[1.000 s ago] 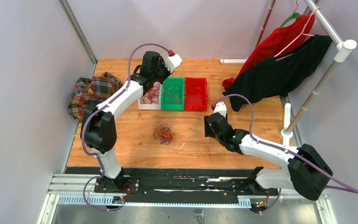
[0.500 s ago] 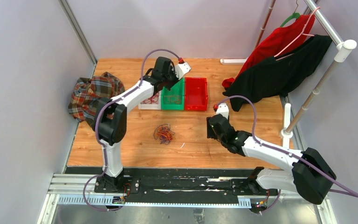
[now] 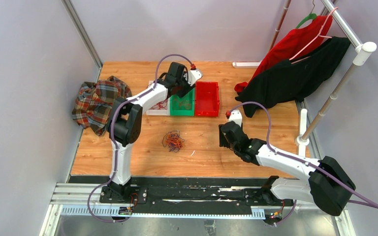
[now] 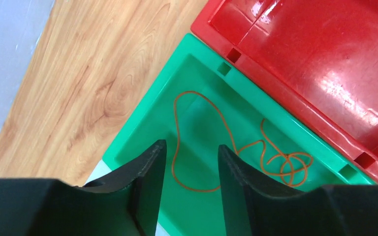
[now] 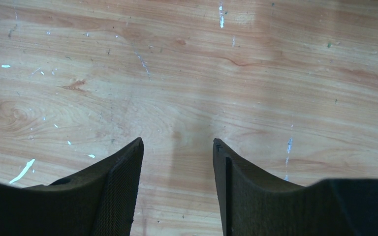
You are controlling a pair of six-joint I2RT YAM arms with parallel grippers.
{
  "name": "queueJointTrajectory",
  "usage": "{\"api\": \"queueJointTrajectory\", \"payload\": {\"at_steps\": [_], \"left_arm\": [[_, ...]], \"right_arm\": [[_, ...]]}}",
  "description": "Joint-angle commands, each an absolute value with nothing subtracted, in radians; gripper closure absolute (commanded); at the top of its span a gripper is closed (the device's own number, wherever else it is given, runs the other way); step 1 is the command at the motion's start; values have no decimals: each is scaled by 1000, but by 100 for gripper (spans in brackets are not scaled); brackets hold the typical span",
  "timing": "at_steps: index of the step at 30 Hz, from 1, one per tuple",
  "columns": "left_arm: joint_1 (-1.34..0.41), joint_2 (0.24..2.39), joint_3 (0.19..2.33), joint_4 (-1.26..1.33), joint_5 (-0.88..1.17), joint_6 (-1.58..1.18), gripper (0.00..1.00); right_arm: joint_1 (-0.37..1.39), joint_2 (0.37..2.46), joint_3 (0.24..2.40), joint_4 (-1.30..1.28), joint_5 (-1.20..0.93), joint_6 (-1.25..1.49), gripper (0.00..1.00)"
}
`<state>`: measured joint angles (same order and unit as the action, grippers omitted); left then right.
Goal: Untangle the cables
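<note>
A plaid cloth (image 3: 96,101) lies at the left edge of the counter (image 3: 128,152). Next to it stands a white bin (image 3: 152,112) with red cables (image 3: 160,103) in it. The left pincer (image 4: 189,152) hangs over the green bin (image 4: 142,123), its two fingers apart and holding nothing. Right under it, on the bin floor, lies one orange cable (image 4: 281,160). It stretches across the bin from a big loop below the pincer to small curls by the red bin (image 4: 315,54). A round clump of cables (image 3: 173,140) sits on the counter between both arms, touching neither. The right pincer (image 5: 177,145) is let go too, over bare wood.
</note>
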<state>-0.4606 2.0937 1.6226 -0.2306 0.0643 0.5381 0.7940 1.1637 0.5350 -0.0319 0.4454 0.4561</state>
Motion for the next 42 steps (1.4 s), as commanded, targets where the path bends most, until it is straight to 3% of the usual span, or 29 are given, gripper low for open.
{"api": "queueJointTrajectory", "payload": {"at_steps": [1,9,13,18,24,28,36,42], "left_arm": [[-463,2065,1672,-303,67,522,49],[-462,1972,1773,-455,136,489,31],[-456,1915,1839,-646,202,502,25],[-421,1728,1645,-823,444,642,24],[-419,1572,1330,-838,566,719,31],[-417,1575,1252,-845,619,709,42],[-435,1584,1146,-842,677,770,51],[-471,1562,1067,-722,587,779,54]], "right_arm": [[782,1158,575,-53,457,459,46],[782,1136,609,-58,408,431,46],[783,1134,626,-49,362,410,41],[784,1124,626,-41,325,407,39],[783,1091,606,-46,299,412,40],[783,1056,594,-59,264,412,43],[783,1039,602,-90,222,415,48],[784,1042,618,-99,206,427,51]]}}
